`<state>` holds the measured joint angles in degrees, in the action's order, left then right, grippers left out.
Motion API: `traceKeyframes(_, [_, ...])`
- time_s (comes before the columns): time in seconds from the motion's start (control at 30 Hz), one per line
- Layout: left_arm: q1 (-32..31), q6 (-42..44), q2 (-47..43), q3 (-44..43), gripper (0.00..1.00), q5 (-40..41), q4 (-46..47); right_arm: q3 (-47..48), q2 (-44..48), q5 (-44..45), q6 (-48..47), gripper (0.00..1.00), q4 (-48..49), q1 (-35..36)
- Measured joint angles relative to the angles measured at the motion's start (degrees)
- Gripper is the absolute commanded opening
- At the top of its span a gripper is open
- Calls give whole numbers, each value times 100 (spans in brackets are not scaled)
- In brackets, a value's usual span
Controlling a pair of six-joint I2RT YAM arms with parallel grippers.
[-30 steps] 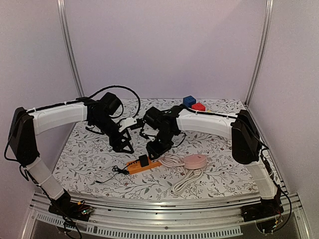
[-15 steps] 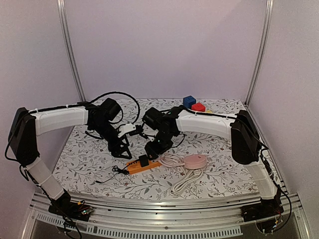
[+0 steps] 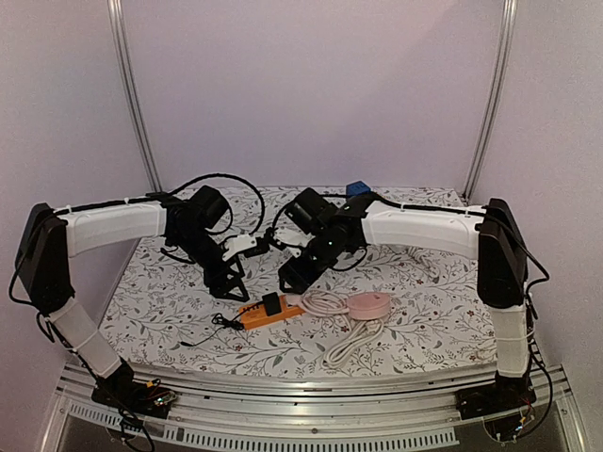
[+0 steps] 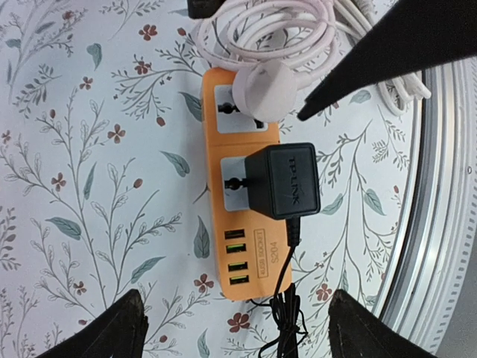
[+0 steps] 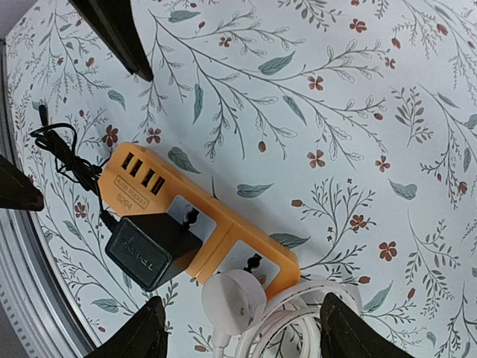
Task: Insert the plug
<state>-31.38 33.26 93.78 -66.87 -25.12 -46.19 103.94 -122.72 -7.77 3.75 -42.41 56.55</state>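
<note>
On the black plug (image 4: 282, 181), "TP-LINK"

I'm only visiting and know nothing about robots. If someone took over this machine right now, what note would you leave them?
Left claw: open, empty, hanging above the orange power strip.
Right claw: open, empty, above the same strip's white plug end.
Things: the strip lies flat on the flowered table. The black adapter sits in one socket and the white plug in the next.
Done: the plug looks inserted.
Left: probably just check that it is fully seated, then draw both arms back.
</note>
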Motion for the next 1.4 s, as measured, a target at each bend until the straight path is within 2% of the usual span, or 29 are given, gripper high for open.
traceKeyframes(0.13, [9,42,-4,-2,84,11,-31,-597,525,-15,-280,69,603,-15])
traceKeyframes(0.33, [94,35,-94,-13,84,70,-142,-2953,1757,-46,-1259,74,2474,205])
traceKeyframes(0.4, [162,13,-201,-13,84,116,-162,-3362,1919,7,-1587,74,2916,332])
traceKeyframes(0.63, [525,-39,-791,199,84,146,-157,-3442,1709,424,-2308,66,3856,562])
traceKeyframes(0.9, [612,-48,-835,407,84,111,-166,-3425,1250,946,-2771,67,3982,564])
traceKeyframes(1.03, [627,-50,-826,407,84,68,-162,-3425,1176,1209,-2938,59,3982,564])
traceKeyframes(1.17, [629,-57,-824,407,84,28,-162,-3418,1152,1381,-3069,45,3993,564])
traceKeyframes(1.4, [632,-57,-793,404,84,11,-166,-3412,1075,1532,-3154,49,4017,564])
